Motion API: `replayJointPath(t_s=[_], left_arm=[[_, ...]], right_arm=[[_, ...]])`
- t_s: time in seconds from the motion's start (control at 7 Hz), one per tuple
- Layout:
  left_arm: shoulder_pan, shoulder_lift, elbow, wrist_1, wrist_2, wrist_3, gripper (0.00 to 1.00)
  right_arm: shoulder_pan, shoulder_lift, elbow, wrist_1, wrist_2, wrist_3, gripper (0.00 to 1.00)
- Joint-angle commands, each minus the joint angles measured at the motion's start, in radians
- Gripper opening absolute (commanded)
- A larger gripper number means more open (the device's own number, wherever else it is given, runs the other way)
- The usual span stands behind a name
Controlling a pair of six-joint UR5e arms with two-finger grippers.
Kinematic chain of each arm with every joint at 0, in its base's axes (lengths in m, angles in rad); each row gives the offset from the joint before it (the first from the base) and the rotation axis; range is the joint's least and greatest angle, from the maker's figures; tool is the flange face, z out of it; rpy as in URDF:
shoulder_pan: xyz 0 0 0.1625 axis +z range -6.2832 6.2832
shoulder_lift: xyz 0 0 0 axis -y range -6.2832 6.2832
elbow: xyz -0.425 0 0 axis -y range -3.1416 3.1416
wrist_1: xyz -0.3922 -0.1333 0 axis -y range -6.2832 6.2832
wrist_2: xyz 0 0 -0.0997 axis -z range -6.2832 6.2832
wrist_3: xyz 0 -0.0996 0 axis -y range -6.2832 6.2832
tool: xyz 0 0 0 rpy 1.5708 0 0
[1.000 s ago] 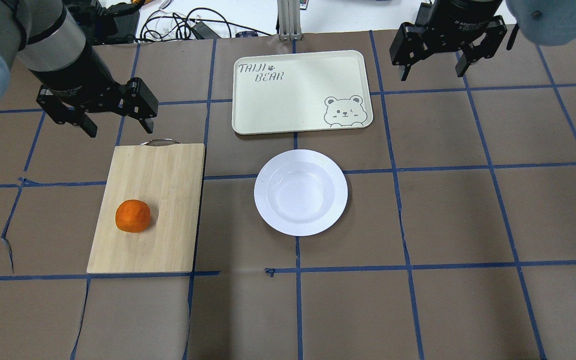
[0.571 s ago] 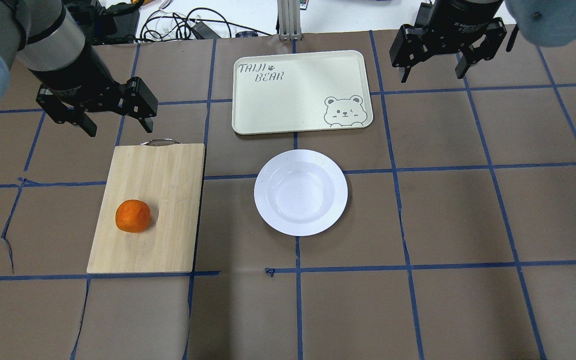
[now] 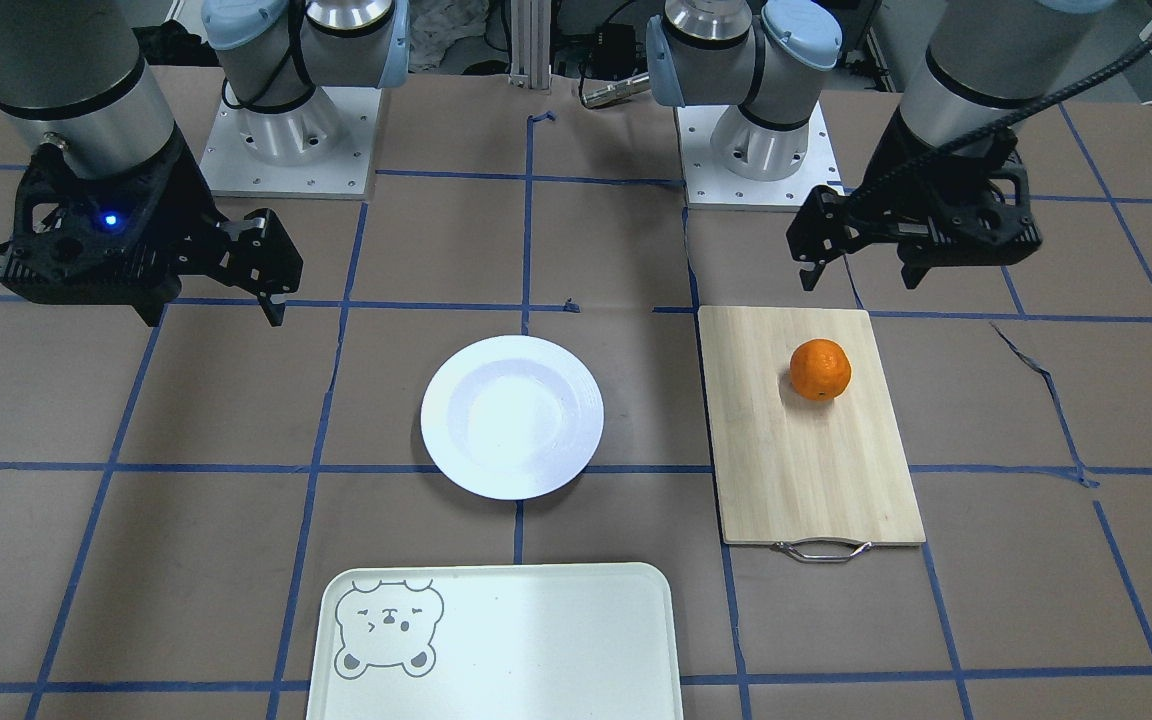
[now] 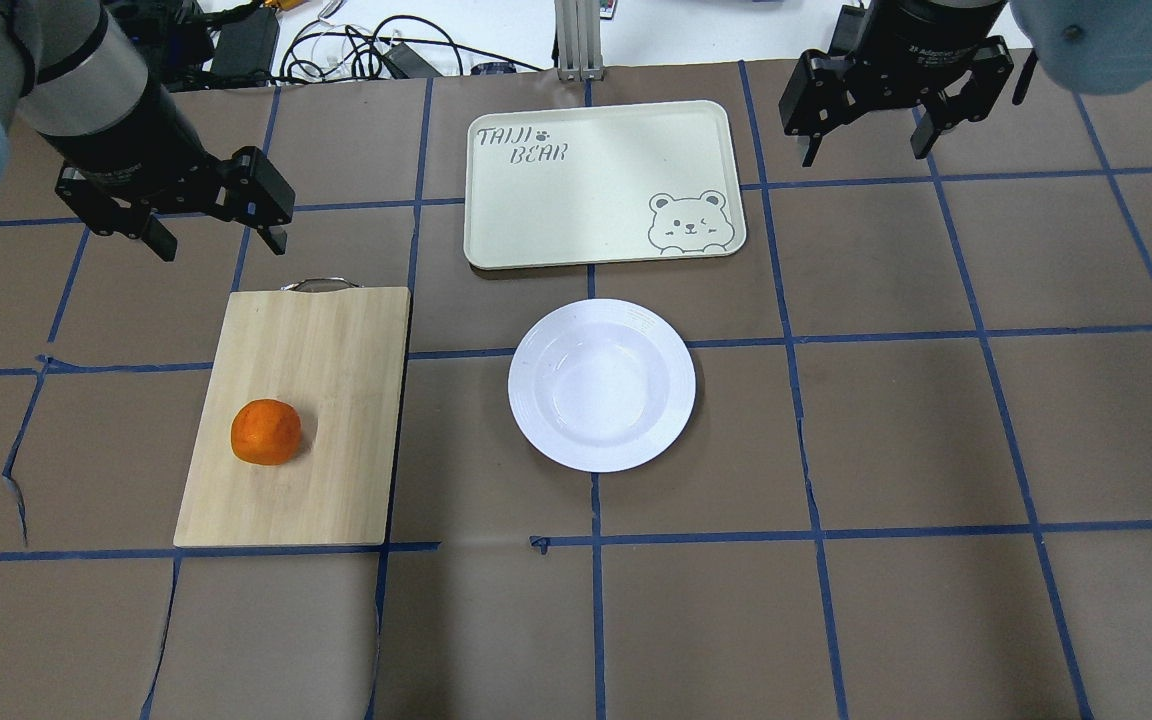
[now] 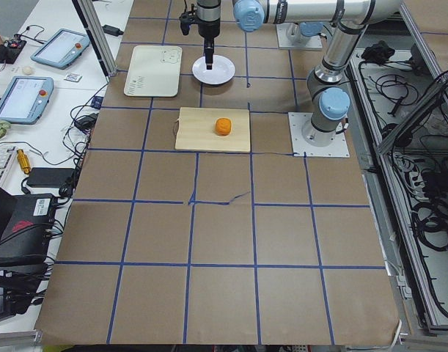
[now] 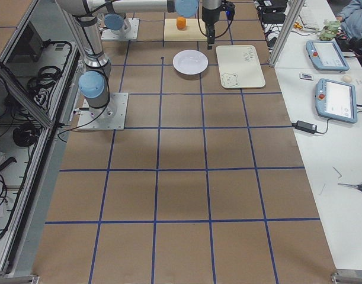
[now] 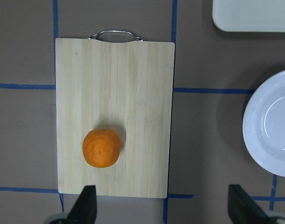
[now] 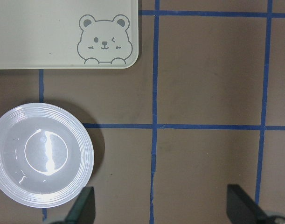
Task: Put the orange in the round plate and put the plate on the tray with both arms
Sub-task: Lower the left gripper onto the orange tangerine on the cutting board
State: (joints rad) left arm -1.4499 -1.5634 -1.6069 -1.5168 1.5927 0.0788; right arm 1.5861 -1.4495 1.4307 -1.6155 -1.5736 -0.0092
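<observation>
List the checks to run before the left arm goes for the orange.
1. Left tool open and empty: ok, jaws spread wide.
2. Orange free to grasp: ok, it sits alone on the cutting board.
3. Left tool down around the orange: not ok, it hangs high above the board.
4. Round plate empty: ok, it lies on the table near the tray.
5. Tray bare: ok.
6. Right tool out of the way: ok, open, apart from plate and tray.

Bare board [image 4: 326, 360] surrounds the orange [image 4: 266, 431]; plate [image 4: 601, 385] well apart.
</observation>
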Motion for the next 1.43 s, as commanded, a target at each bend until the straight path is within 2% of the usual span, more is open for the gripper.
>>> replayJointPath(t_s=[0.0,0.14,0.43,0.71,0.86,1.0,1.29], left_arm=[[0.124,-0.004,-0.011,0.020,0.001,0.048,1.00],[0.144,-0.023,-0.024,0.017,0.004,0.049,1.00],[0.146,-0.052,-0.185,0.064,-0.010,0.044,1.00],[0.148,-0.084,-0.327,0.244,-0.004,0.067,1.00],[0.154,-0.102,-0.370,0.289,0.001,0.164,1.00],[0.164,-0.137,-0.384,0.353,0.000,0.256,1.00],[0.168,-0.196,-0.387,0.369,-0.002,0.320,1.00]], right_arm=[[0.000,0.000,0.000,0.000,0.001,0.000,1.00],[0.000,0.000,0.001,0.000,0.000,0.000,1.00],[0.000,0.000,0.001,0.002,0.001,0.000,1.00],[0.000,0.000,0.001,0.002,0.001,0.000,1.00],[0.000,0.000,0.001,0.002,0.001,0.000,1.00],[0.000,0.001,0.001,0.003,0.001,0.000,1.00],[0.000,0.001,0.001,0.003,0.000,-0.002,1.00]])
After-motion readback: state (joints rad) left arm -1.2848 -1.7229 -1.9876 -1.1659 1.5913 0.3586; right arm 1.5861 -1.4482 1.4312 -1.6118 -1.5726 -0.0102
